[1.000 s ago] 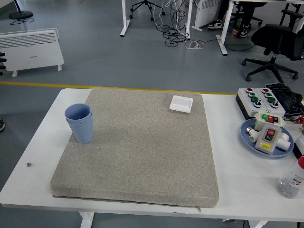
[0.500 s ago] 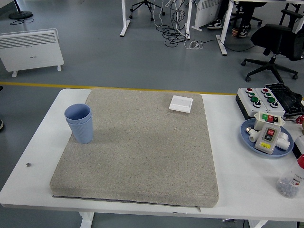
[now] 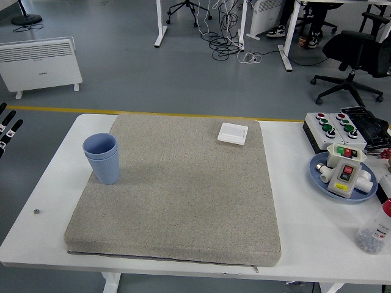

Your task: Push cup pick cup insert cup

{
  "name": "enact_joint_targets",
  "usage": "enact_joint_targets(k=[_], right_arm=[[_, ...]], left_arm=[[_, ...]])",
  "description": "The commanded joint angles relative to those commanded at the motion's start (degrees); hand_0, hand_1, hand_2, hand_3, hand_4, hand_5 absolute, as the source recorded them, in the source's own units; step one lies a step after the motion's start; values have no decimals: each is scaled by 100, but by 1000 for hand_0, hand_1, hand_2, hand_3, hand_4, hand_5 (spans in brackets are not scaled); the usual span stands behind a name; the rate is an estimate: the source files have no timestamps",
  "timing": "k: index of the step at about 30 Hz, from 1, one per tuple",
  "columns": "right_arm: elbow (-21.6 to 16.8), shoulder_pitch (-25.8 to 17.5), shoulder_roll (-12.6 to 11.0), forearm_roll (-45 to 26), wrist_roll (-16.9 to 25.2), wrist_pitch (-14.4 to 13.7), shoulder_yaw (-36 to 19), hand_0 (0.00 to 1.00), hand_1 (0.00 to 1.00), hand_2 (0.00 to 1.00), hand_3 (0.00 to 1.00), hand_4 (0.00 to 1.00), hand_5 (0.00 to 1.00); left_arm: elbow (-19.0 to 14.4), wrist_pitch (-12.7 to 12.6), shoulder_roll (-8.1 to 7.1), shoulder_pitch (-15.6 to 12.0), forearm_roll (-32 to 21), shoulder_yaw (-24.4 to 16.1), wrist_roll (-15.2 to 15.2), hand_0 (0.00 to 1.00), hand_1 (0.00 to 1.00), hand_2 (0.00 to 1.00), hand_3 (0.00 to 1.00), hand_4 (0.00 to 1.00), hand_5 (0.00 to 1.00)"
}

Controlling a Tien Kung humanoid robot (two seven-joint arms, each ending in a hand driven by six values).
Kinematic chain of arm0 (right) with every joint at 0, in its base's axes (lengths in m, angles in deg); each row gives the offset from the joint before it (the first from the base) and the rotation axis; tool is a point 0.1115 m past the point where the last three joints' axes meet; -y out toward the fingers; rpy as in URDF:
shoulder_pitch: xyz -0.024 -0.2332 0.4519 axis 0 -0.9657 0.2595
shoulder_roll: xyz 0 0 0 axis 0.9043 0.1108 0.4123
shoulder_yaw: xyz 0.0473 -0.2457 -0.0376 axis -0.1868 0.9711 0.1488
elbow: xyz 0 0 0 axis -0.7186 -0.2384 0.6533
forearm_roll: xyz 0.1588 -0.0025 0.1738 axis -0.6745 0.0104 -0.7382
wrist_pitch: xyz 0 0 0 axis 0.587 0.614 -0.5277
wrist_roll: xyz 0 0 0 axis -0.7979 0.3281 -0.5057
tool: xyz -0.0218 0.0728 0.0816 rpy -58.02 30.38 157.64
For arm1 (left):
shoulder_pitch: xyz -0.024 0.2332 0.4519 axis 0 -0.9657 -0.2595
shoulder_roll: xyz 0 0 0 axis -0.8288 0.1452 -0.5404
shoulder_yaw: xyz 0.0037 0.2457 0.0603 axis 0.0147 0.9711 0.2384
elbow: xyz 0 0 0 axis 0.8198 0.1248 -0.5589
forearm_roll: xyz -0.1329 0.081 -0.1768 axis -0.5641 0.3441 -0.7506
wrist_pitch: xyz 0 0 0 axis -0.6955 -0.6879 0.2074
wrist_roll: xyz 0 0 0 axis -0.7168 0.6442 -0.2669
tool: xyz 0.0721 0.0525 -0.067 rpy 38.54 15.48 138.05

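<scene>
**A:** Head view has your left hand [image 3: 7, 127] back at the far left edge. Half a second ago that edge was bare, and a second ago only a sliver of black showed there.

**B:** Fingers?

**A:** Spread apart, holding nothing, though only the tips show, so take that loosely. Your right hand isn't in view.

**B:** And the cups?

**A:** Blue cups [image 3: 102, 157] haven't moved: upright at the left side of the grey mat [image 3: 183, 201], one nested inside the other. White tile [image 3: 233, 132] sits well apart, at the mat's far edge.

**B:** So?

**A:** Insertion looks done already. You're likely clearing out or resetting.
</scene>
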Motion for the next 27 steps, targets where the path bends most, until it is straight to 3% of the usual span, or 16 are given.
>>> enact_joint_targets(k=[6, 11, 20, 27], right_arm=[[0, -13, -4, 17, 13, 4, -32, 678, 589, 591, 582, 121, 542], [0, -27, -20, 38, 23, 3, -58, 677, 589, 591, 582, 120, 544], [0, -48, -35, 111, 2, 3, -96, 678, 589, 591, 582, 119, 546], [0, -49, -36, 156, -8, 12, -97, 677, 589, 593, 581, 118, 547]], left_arm=[[15, -117, 131, -98, 587, 61, 1, 842, 835, 877, 782, 657, 998], [71, -177, 300, -209, 696, 53, -154, 862, 860, 895, 796, 655, 998], [350, -137, 282, -240, 684, 260, -176, 892, 882, 917, 813, 654, 998], [667, -155, 311, -69, 776, 508, -168, 901, 886, 912, 810, 655, 998]])
